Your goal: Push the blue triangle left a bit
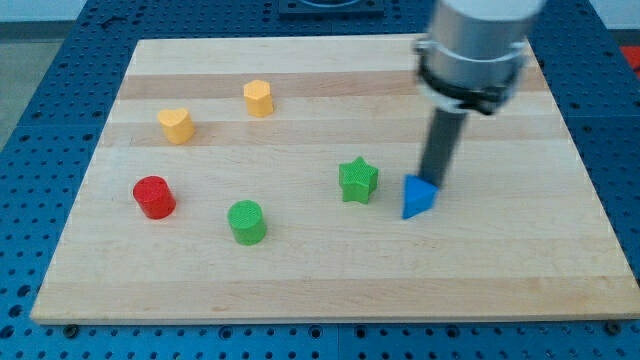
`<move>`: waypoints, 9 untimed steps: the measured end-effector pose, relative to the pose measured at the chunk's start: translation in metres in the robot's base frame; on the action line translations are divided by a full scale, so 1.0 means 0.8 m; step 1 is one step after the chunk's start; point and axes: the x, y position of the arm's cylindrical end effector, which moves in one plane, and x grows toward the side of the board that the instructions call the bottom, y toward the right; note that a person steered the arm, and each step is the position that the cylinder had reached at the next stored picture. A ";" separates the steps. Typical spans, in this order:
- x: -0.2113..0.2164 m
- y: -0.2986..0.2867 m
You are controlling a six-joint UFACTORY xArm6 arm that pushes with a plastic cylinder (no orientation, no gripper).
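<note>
The blue triangle (418, 197) lies on the wooden board (320, 270), right of centre. My tip (434, 182) is at the end of the dark rod, against the triangle's upper right edge, touching or nearly touching it. The green star (357, 180) sits just to the triangle's left, a small gap between them.
A green cylinder (246, 221) and a red cylinder (154, 197) stand at the lower left. A yellow heart (176, 125) and a yellow hexagonal block (258, 98) are at the upper left. The board's edges border a blue perforated table.
</note>
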 end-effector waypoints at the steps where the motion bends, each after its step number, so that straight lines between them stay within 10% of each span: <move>1: -0.001 -0.055; 4: -0.018 0.151; 7: 0.062 0.043; 9: 0.025 0.009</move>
